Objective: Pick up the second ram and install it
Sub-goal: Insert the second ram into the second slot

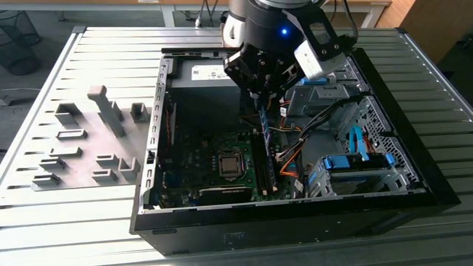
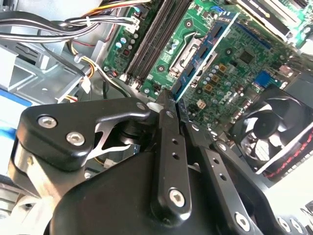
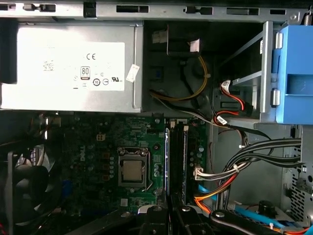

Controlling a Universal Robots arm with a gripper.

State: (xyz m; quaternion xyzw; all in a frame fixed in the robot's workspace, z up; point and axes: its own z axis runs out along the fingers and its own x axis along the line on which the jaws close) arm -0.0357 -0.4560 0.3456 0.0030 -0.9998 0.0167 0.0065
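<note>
The black metal gripper [image 2: 171, 105] pinches the long thin blue circuit-board ram stick [image 2: 203, 58] by its near end, and its two fingers [image 2: 166, 142] press on the flat sides. In the second wrist view the stick reaches out from the fingertips over the green motherboard [image 2: 234, 68]. In the exterior view the stick [image 1: 264, 130] hangs down from the gripper [image 1: 258, 98] inside the open black computer case [image 1: 296, 221]. Its low end is just above the long black memory slots [image 1: 265, 166]. There is little room here. A bunch of orange and black cables [image 1: 292, 160] lies close on the exterior view's right, and the case walls stand all around. Farther off, a silver power supply box [image 3: 73, 68] sits against the far wall. Grey plastic holder blocks [image 1: 81, 144] sit on the slatted table [image 1: 74, 221] outside the case.
</note>
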